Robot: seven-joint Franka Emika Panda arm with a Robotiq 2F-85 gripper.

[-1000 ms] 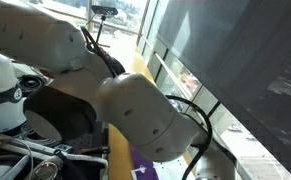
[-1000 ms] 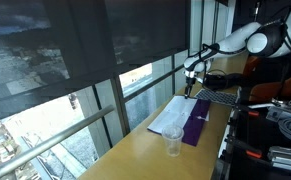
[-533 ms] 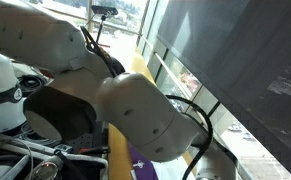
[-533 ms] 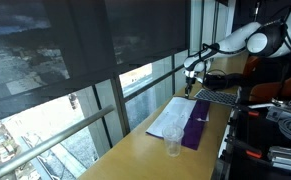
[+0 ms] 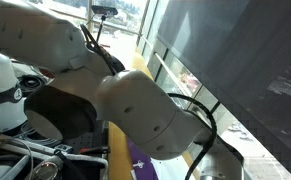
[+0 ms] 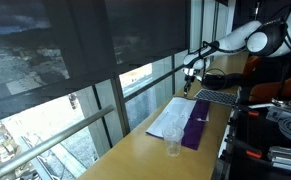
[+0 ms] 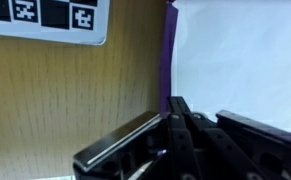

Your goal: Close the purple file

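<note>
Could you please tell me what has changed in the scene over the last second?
The gripper's fingers have closed. The arm shifts very slightly in an exterior view, and the gripper stays above the far end of the purple file. Nothing was taken hold of or let go. The file still lies open with its white pages showing, and the clear cup has not moved.

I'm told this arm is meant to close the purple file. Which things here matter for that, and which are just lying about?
Part of the job:
- the purple file, lying open with white pages showing
- the gripper, which hovers over the file's far end

Just lying about:
- the clear plastic cup, near the file's other end
- the black-and-white marker sheet, seen in the wrist view
</note>
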